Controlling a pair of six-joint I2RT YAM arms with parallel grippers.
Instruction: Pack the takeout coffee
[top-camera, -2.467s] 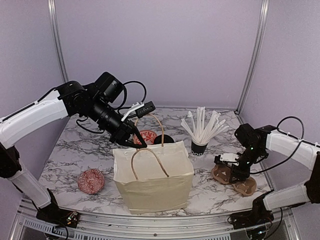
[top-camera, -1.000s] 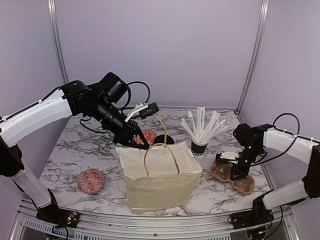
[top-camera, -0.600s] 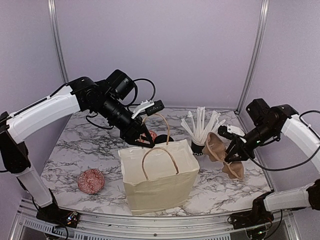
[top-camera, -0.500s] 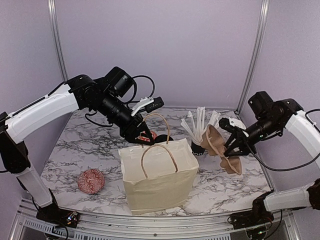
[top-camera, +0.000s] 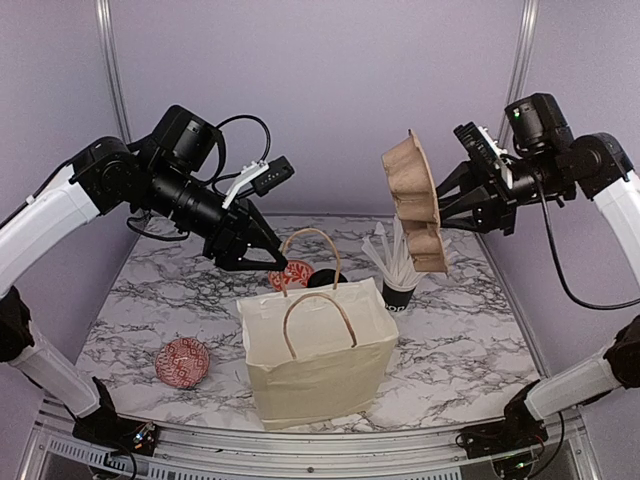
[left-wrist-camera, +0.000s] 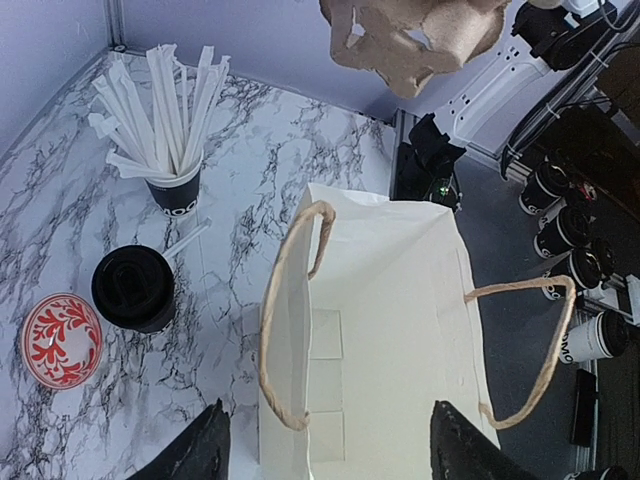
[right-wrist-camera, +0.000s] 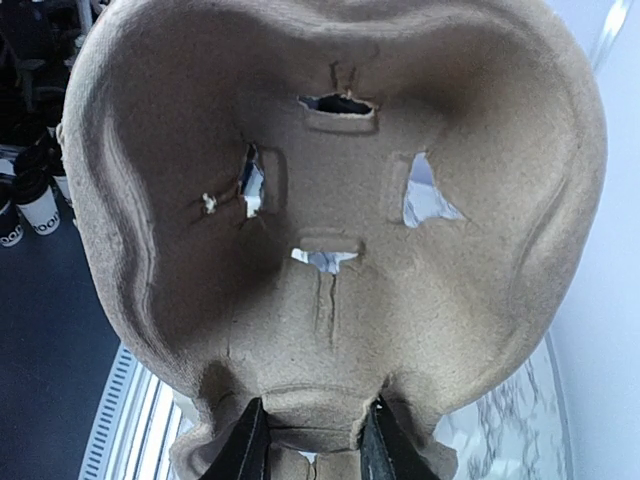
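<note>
My left pincer (left-wrist-camera: 330, 455) hangs over the open mouth of the cream paper bag with looped handles (left-wrist-camera: 380, 330), fingers spread wide and gripping nothing. My right pincer (right-wrist-camera: 312, 445) is clenched on the narrow middle of a brown moulded-pulp cup carrier (right-wrist-camera: 330, 230), holding it on edge in the air, up and to the right of the bag. The takeout coffee (left-wrist-camera: 133, 288), a small black paper cup with its round black lid on, stands on the marble table (top-camera: 150, 300) just behind the bag. A red-and-white patterned bowl (left-wrist-camera: 62, 339) sits behind the bag too, and a black cup of white wrapped straws (left-wrist-camera: 172, 190) stands behind its right corner.
</note>
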